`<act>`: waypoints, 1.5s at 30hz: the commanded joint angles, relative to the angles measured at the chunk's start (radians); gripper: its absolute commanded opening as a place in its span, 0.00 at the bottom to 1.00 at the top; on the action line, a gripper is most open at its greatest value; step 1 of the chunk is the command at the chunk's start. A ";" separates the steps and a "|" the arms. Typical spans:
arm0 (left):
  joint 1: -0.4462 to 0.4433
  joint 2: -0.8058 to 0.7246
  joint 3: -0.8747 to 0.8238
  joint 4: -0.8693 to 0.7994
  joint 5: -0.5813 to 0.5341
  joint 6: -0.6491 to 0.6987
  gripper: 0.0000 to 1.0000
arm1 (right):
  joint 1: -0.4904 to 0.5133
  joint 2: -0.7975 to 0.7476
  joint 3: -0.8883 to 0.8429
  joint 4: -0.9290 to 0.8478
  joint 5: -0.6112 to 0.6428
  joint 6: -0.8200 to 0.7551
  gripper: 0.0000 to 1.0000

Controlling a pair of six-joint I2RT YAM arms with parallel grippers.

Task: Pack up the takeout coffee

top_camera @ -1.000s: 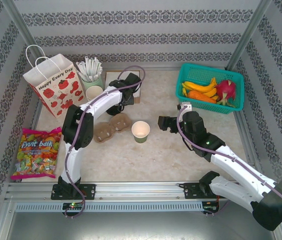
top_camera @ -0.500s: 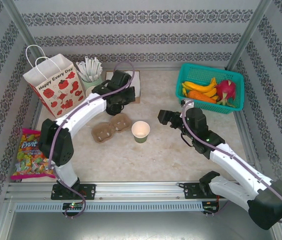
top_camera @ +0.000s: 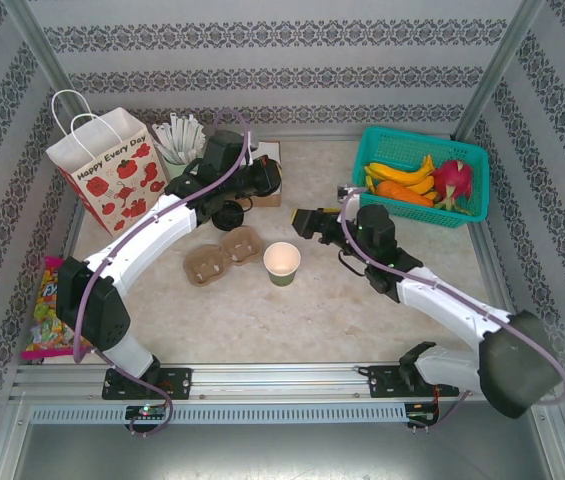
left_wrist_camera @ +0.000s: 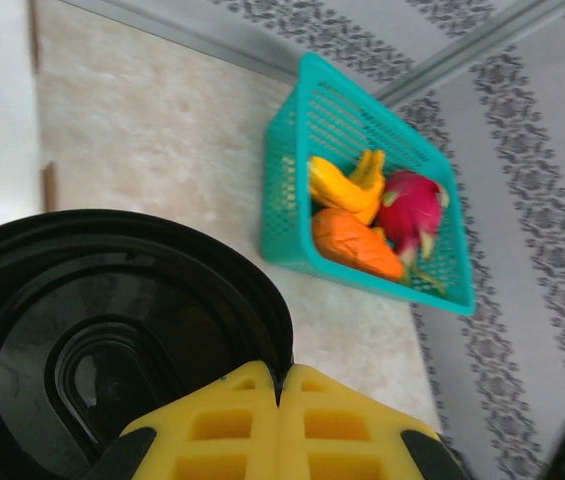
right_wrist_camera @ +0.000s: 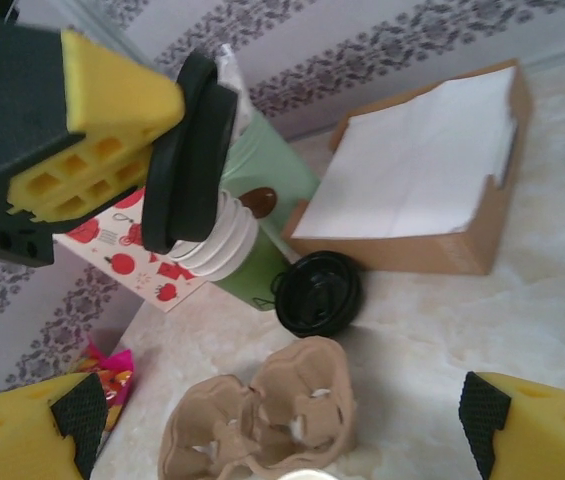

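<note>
The takeout coffee cup (top_camera: 282, 262) stands open and lidless in the middle of the table, olive green with a pale inside. My left gripper (left_wrist_camera: 280, 385) is shut on the rim of a black lid (left_wrist_camera: 112, 330). The right wrist view shows that held lid (right_wrist_camera: 192, 150) on edge in the air, in front of the cup stack. A second black lid (right_wrist_camera: 319, 292) lies flat on the table (top_camera: 362, 310) behind the cardboard cup carrier (right_wrist_camera: 262, 425). My right gripper (top_camera: 302, 222) hovers open just right of and behind the cup, with nothing between its fingers.
A strawberry paper bag (top_camera: 107, 170) stands at the back left, beside a green holder of white sticks (top_camera: 182, 145). A brown napkin box (right_wrist_camera: 422, 170) sits behind the lids. At the back right is a teal fruit basket (top_camera: 420, 175); a candy bag (top_camera: 47, 310) lies front left.
My right gripper has moved left and back, closer to the cup and the lids. The left arm's elbow has swung left while its gripper stayed by the napkin box.
</note>
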 commanded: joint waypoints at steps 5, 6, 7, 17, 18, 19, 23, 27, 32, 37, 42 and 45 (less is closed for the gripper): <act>0.039 0.003 0.173 -0.138 0.262 0.175 0.00 | -0.100 0.008 0.124 -0.009 -0.247 -0.178 0.98; 0.056 -0.001 0.183 -0.146 0.304 0.188 0.00 | -0.121 -0.012 0.112 -0.026 -0.248 -0.228 0.98; 0.075 -0.005 0.181 -0.139 0.363 0.193 0.00 | -0.149 -0.032 0.096 -0.017 -0.260 -0.231 0.98; 0.113 -0.043 0.148 -0.175 0.467 0.630 0.00 | -0.273 -0.011 0.314 -0.362 -0.328 0.222 0.98; 0.112 -0.048 0.135 -0.176 0.426 0.710 0.00 | -0.272 0.001 0.357 -0.433 -0.342 0.251 0.98; 0.111 -0.051 0.122 -0.176 0.399 0.791 0.00 | -0.272 0.017 0.397 -0.505 -0.358 0.266 0.97; 0.098 -0.046 0.102 -0.206 0.376 1.124 0.00 | -0.272 0.068 0.531 -0.712 -0.442 0.206 0.97; 0.045 -0.068 0.052 -0.228 0.327 1.422 0.00 | -0.269 0.106 0.632 -0.835 -0.498 0.126 0.97; 0.010 -0.080 0.018 -0.279 0.270 1.653 0.00 | -0.241 0.168 0.759 -1.003 -0.495 -0.068 0.96; -0.030 -0.112 -0.054 -0.222 0.230 1.797 0.00 | -0.236 0.234 0.846 -1.124 -0.498 -0.249 0.88; -0.047 -0.114 -0.046 -0.232 0.213 1.851 0.00 | -0.193 0.281 0.908 -1.173 -0.558 -0.354 0.85; -0.047 -0.128 -0.052 -0.204 0.243 1.841 0.00 | -0.193 0.299 0.899 -1.165 -0.535 -0.341 0.84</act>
